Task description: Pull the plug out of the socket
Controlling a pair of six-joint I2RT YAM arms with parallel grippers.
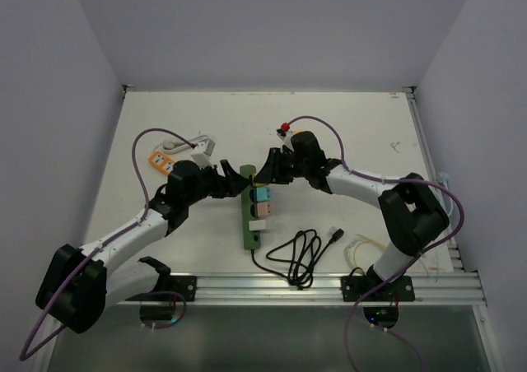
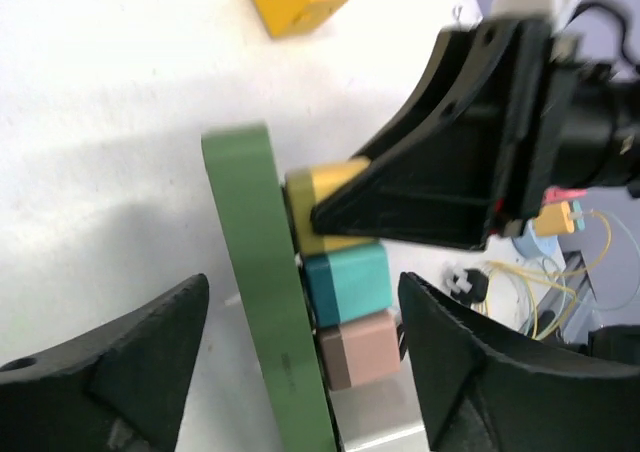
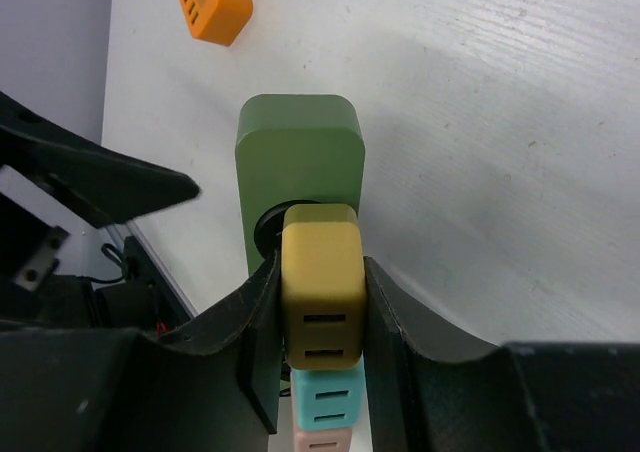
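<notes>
On far end of green socket strip [image 3: 300, 142], mid-tabletop [image 1: 346, 125]: yellow plug [image 3: 322, 287], sitting against strip face. Right pincer [image 3: 320, 277] clamped on plug's two sides. Teal plug [image 2: 348, 282] and pink plug [image 2: 358, 348] next along strip. Left pincer [image 2: 303, 284] spread apart, fingers either side of strip. Orange adapter [image 3: 210, 2] lies apart.

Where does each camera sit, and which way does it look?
Top external: above and behind the robot, looking down at the table; left arm and right arm show whole.
Left wrist: on the left arm, facing the green power strip; open left gripper straddles it.
Right wrist: on the right arm, facing the strip's end; right gripper grips the yellow plug.
Shared: both wrist views show that gripped plug.
</notes>
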